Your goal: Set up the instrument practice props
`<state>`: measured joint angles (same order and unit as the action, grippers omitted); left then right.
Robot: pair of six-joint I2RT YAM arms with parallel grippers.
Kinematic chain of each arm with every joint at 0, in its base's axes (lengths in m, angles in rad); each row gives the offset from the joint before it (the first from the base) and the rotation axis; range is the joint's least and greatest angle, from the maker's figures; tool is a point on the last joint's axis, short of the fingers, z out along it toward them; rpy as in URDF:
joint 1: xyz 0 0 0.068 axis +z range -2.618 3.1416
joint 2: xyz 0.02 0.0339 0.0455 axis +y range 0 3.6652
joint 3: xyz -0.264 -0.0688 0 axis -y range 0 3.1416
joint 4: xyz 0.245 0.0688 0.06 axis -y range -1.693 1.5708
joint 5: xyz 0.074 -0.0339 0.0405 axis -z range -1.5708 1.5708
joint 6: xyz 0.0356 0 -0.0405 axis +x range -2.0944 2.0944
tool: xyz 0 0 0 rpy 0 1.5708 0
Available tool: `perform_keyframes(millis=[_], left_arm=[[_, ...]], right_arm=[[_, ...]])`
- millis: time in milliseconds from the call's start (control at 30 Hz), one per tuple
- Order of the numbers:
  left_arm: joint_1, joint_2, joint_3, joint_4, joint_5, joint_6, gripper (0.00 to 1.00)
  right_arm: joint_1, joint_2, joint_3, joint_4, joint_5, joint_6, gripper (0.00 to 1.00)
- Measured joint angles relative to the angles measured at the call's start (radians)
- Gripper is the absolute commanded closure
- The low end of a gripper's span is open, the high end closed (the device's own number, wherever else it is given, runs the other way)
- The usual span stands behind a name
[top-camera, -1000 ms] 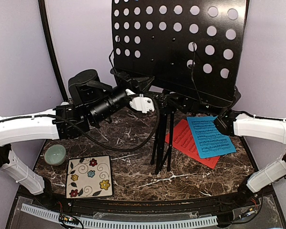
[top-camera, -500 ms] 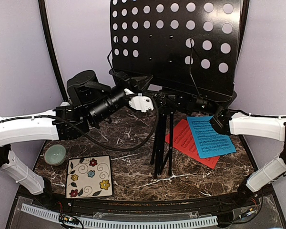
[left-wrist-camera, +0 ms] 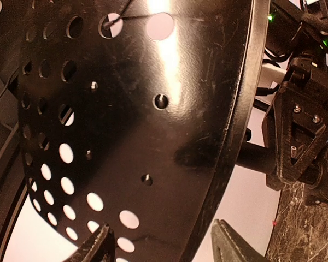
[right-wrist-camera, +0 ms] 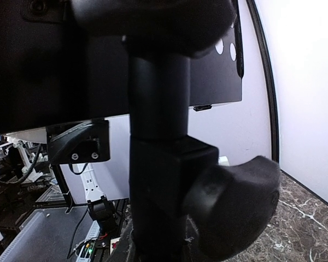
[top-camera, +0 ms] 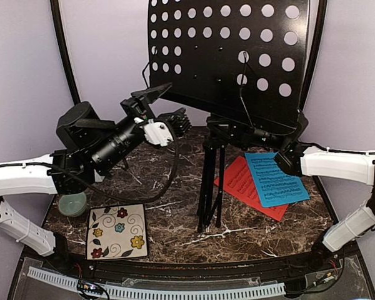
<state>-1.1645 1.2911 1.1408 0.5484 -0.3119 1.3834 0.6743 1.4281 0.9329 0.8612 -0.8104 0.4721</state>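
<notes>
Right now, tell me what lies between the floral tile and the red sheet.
Top view: the music stand's tripod legs stand between floral tile and red sheet; otherwise bare marble.

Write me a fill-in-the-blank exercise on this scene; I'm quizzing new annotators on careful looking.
1. The blue sheet overlaps a sheet coloured ___.
2. The small bowl near the floral tile is pale ___.
3. The left end effector, up by the music stand, has its jaws ___.

Missing words: red; green; open.
</notes>
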Motion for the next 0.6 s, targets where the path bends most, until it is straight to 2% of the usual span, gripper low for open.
perform_keyframes(millis=[133,367,467,600], left_arm=[[-0.032,-0.097,-0.08,0.011,-0.056,-0.131,0.36],[-0.042,-0.237,-0.151,-0.108,-0.115,-0.533,0.39],[-0.04,-0.237,-0.229,-0.149,-0.114,-0.734,0.39],[-0.04,-0.147,-0.315,-0.196,-0.091,-0.984,0.4]], right_arm=[[-0.003,-0.001,0.0,-0.018,0.031,-0.013,1.0],[-0.006,-0.015,0.0,-0.068,0.097,-0.039,1.0],[-0.006,-0.02,0.0,-0.083,0.119,-0.047,1.0],[-0.006,-0.027,0.0,-0.102,0.147,-0.051,1.0]])
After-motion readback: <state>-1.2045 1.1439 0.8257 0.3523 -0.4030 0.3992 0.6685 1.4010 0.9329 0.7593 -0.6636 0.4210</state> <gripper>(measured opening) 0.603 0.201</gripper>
